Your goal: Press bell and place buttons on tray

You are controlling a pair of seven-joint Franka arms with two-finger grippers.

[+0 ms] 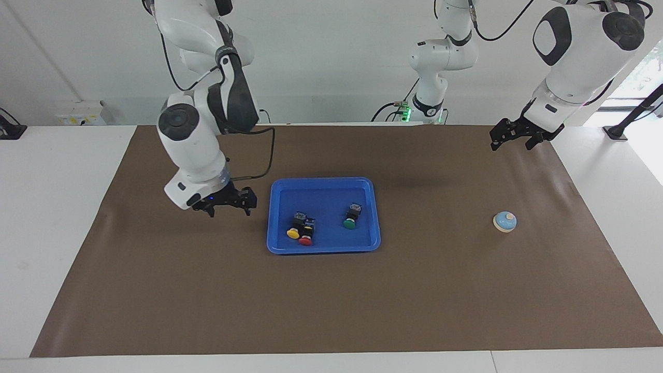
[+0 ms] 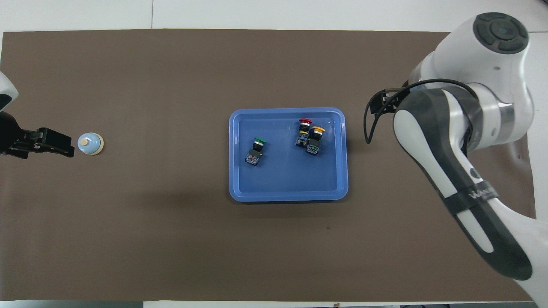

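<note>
Only facing shows right end effector [image 1: 229,203] (empty) beside tray [image 1: 273,217].

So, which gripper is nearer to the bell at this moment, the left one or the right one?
Left. The left gripper hangs in the air at the bell's end of the table. The right gripper hovers beside the tray, at the table's right-arm end.

Overhead: right claw [image 1: 228,204] hidden under own arm; left claw [image 2: 51,143] body cut by edge.
</note>
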